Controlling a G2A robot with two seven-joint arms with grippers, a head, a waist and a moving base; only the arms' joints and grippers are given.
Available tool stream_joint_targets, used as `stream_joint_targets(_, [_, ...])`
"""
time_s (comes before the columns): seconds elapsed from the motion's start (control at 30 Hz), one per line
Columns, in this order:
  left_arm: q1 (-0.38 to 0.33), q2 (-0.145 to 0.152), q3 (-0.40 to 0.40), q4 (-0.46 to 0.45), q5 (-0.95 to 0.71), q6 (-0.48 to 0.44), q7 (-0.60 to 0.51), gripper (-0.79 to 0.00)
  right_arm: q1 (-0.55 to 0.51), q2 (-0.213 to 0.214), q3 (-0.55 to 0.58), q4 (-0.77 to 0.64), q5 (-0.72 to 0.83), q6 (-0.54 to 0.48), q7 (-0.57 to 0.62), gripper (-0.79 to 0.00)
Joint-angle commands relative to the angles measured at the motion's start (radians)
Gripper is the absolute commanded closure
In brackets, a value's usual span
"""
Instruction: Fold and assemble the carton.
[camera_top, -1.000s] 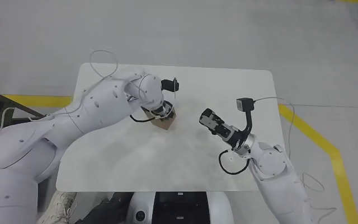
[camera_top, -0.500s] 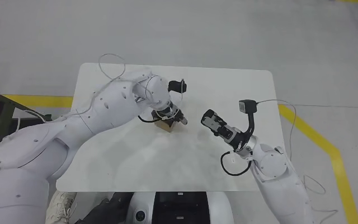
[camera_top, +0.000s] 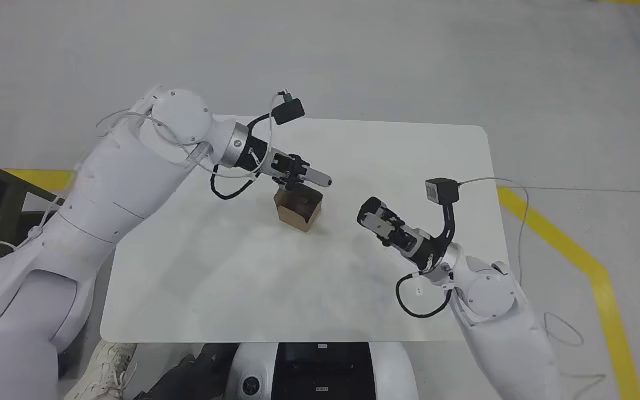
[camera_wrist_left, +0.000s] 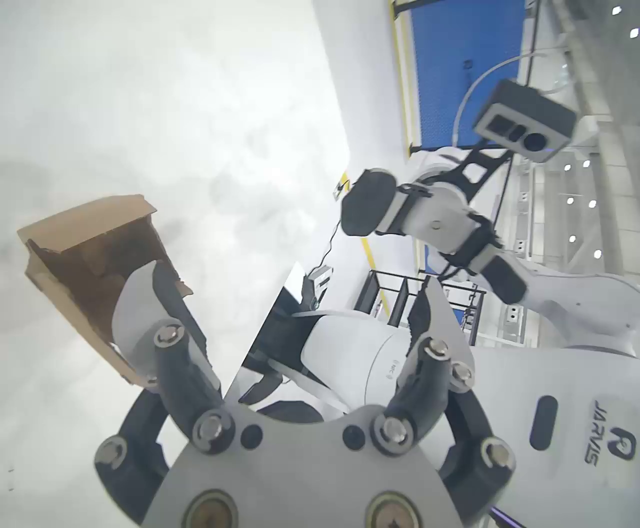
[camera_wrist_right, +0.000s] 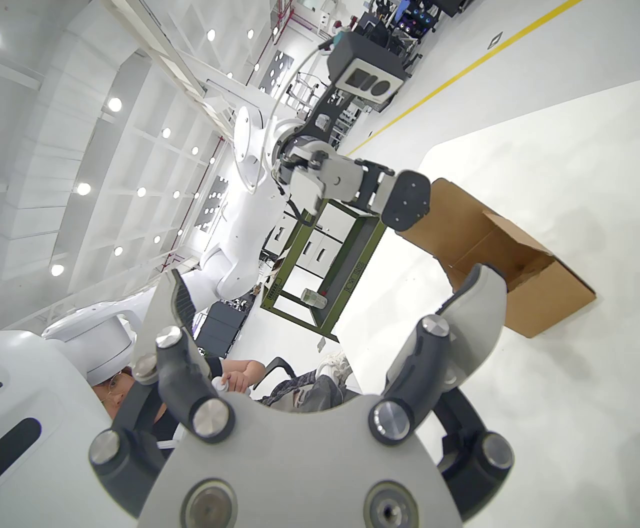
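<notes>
A small brown carton (camera_top: 299, 207) stands on the white table (camera_top: 200, 280), its open end and a raised flap showing in the left wrist view (camera_wrist_left: 95, 260) and the right wrist view (camera_wrist_right: 505, 260). My left gripper (camera_top: 318, 181) hovers just above and behind the carton, fingers open and empty (camera_wrist_left: 287, 295). My right gripper (camera_top: 368, 214) sits to the right of the carton, apart from it, open with nothing between its fingers (camera_wrist_right: 325, 290).
The table's right half and front carry nothing else. A green metal cart (camera_wrist_right: 320, 260) stands off the table on the floor behind the left arm. Yellow floor lines (camera_top: 570, 250) run beside the table.
The left arm lifted off the carton and stayed just above it, leaving the carton standing free. The right arm stayed nearly still.
</notes>
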Motion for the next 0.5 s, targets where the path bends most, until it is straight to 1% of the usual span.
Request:
stream_joint_targets(0.0, [0.049,0.022,-0.074,-0.009,-0.058,-0.027,0.016,-0.785,0.023,0.001,0.000,0.017,-0.009,0.001,0.015,-0.785])
stream_joint_targets(0.1, [0.090,0.043,-0.150,0.000,-0.108,-0.048,0.020,-0.785,0.066,0.002,-0.008,0.055,-0.011,0.004,0.040,-0.785])
stream_joint_targets(0.23, [0.126,0.059,-0.215,0.022,-0.131,-0.065,0.037,-0.785,0.125,0.002,-0.020,0.089,-0.047,0.000,0.061,-0.785])
stream_joint_targets(0.33, [0.144,0.064,-0.238,0.039,-0.138,-0.074,0.040,-0.785,0.161,0.002,-0.032,0.090,-0.174,0.000,0.041,-0.785])
stream_joint_targets(0.37, [0.150,0.065,-0.245,0.046,-0.140,-0.079,0.037,-0.785,0.177,0.002,-0.040,0.081,-0.279,0.026,0.012,-0.785])
stream_joint_targets(0.47, [0.155,0.066,-0.262,0.073,-0.156,-0.086,0.026,-0.785,0.187,-0.002,-0.074,0.052,-0.415,0.060,-0.048,-0.785])
